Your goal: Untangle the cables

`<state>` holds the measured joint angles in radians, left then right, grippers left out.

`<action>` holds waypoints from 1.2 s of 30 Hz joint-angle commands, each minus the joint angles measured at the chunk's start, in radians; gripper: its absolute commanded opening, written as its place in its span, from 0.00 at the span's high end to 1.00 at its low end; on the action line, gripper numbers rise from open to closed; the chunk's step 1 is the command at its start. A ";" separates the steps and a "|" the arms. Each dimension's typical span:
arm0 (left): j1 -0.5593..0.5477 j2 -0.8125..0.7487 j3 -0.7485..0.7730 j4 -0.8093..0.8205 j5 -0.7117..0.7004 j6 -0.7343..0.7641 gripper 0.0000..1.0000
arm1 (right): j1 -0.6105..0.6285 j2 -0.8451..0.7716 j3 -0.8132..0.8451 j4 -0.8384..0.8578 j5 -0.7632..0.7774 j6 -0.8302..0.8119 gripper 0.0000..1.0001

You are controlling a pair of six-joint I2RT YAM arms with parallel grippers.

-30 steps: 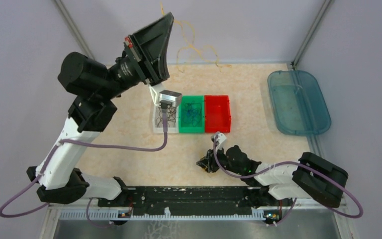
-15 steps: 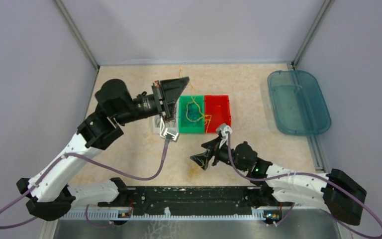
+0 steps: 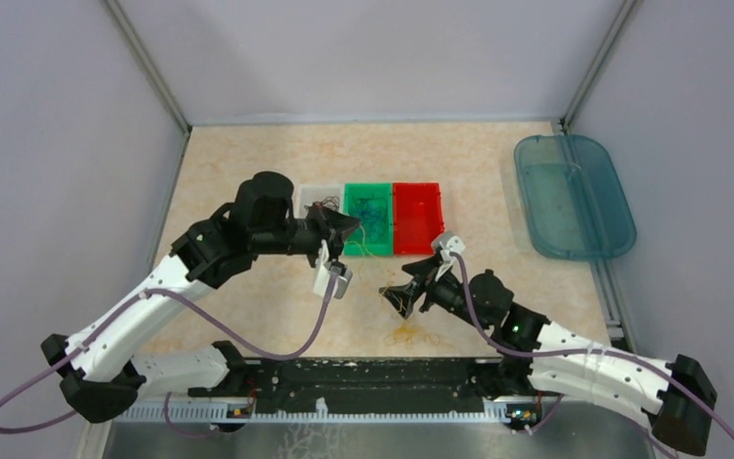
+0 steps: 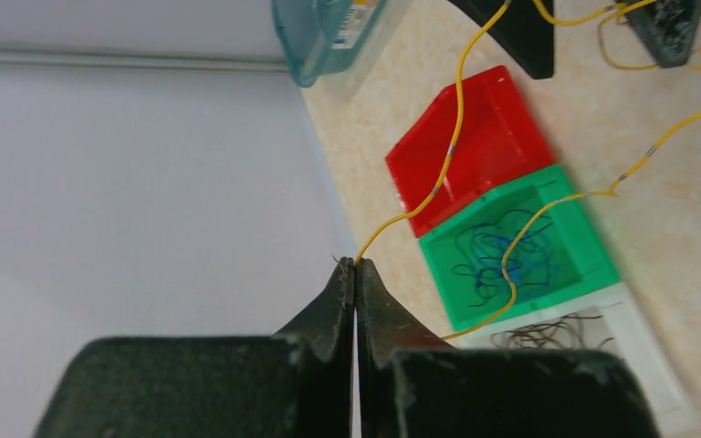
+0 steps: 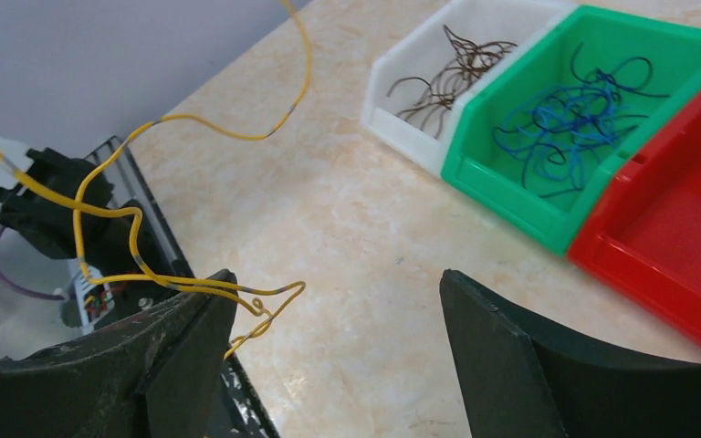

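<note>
Left gripper point(image 4: 356, 266) pinches 1 yellow cable point(image 4: 456, 119) reaching the spread right gripper point(image 5: 333, 285).

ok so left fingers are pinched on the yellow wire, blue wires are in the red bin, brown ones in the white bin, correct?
Not quite. The blue wires lie in the green bin, not the red bin, as the right wrist view shows. The rest holds: left fingers pinched on the yellow wire, brown wires in the white bin.
</note>
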<state>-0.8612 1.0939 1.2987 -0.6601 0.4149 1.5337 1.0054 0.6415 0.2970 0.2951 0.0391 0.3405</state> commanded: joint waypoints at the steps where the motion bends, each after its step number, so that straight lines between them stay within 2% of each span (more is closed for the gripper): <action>1: 0.003 0.026 -0.020 -0.010 0.035 -0.181 1.00 | 0.008 -0.040 0.063 -0.089 0.133 -0.017 0.17; 4: 0.003 0.071 -0.003 0.052 -0.008 -0.268 1.00 | 0.007 -0.065 0.043 -0.089 0.127 -0.032 0.15; 6: 0.002 0.084 -0.006 0.159 -0.066 -0.281 1.00 | 0.007 -0.071 0.026 -0.091 0.109 -0.025 0.15; 10: 0.004 0.092 -0.036 0.395 -0.206 -0.221 1.00 | 0.007 -0.101 -0.064 -0.029 0.069 -0.005 0.14; 12: 0.004 0.114 -0.011 0.443 -0.236 -0.210 1.00 | 0.007 -0.120 -0.107 -0.013 0.055 0.007 0.14; 19: 0.004 0.200 0.082 0.519 -0.263 -0.249 1.00 | 0.007 -0.190 -0.174 -0.087 0.103 0.090 0.16; 27: -0.002 0.263 0.097 0.595 -0.202 -0.326 1.00 | 0.007 -0.305 -0.209 -0.134 0.117 0.120 0.16; 31: -0.001 0.279 -0.016 0.814 -0.215 -0.376 1.00 | 0.008 -0.397 -0.207 -0.170 0.127 0.121 0.18; 36: -0.001 0.346 -0.047 0.957 -0.248 -0.455 1.00 | 0.007 -0.534 -0.212 -0.229 0.138 0.127 0.21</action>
<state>-0.8616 1.3830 1.2694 0.1116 0.1932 1.1736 1.0054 0.1947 0.0780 0.0921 0.1535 0.4545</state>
